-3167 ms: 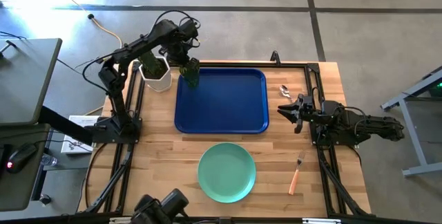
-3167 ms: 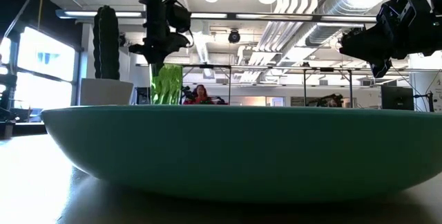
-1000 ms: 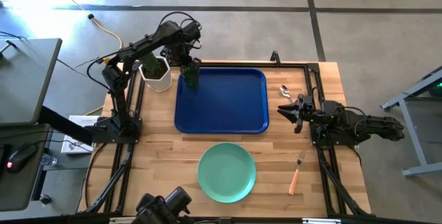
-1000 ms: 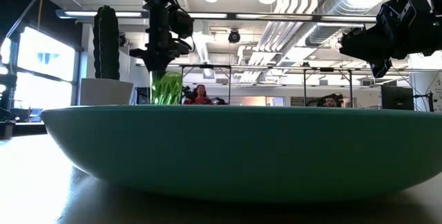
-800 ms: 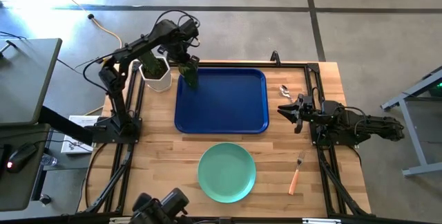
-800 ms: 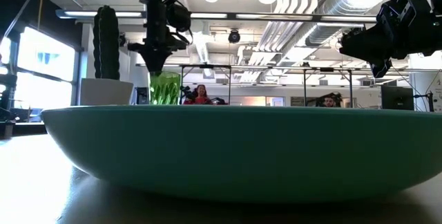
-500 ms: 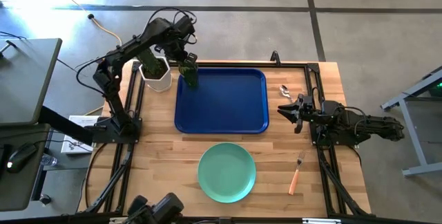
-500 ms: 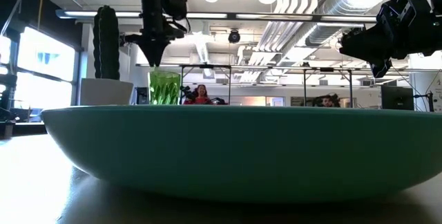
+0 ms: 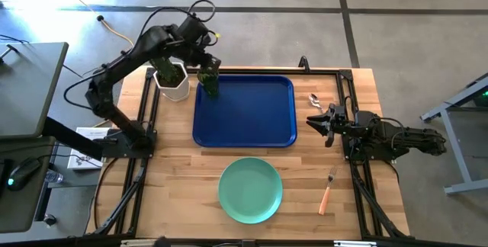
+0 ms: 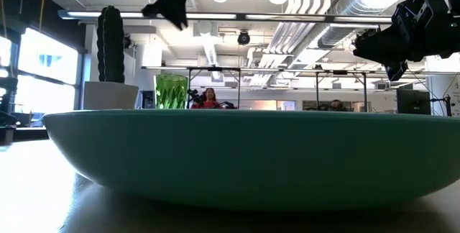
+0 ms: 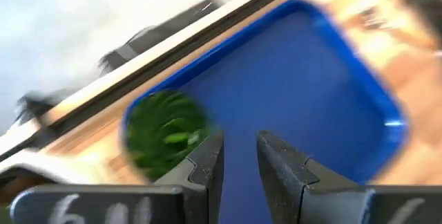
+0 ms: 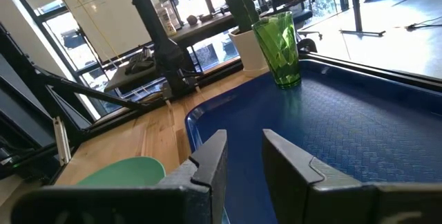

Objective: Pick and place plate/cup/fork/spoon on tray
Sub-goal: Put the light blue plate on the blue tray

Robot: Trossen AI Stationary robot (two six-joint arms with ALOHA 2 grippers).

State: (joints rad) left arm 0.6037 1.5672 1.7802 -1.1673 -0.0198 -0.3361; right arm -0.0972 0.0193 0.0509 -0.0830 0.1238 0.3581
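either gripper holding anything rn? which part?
Nothing held. Left gripper is empty above the cup, which stands alone on the tray; right gripper is empty too.

No text, label, brand, number or sign can be read in any of the views. The left wrist view shows pale blurred marks, perhaps digits, on the dark body of the left pincer (image 11: 238, 165) at the lower left of the frame, but they are too smeared to make out. The white papers (image 9: 90, 145) beside the worktop at the left of the high view are too small to read.
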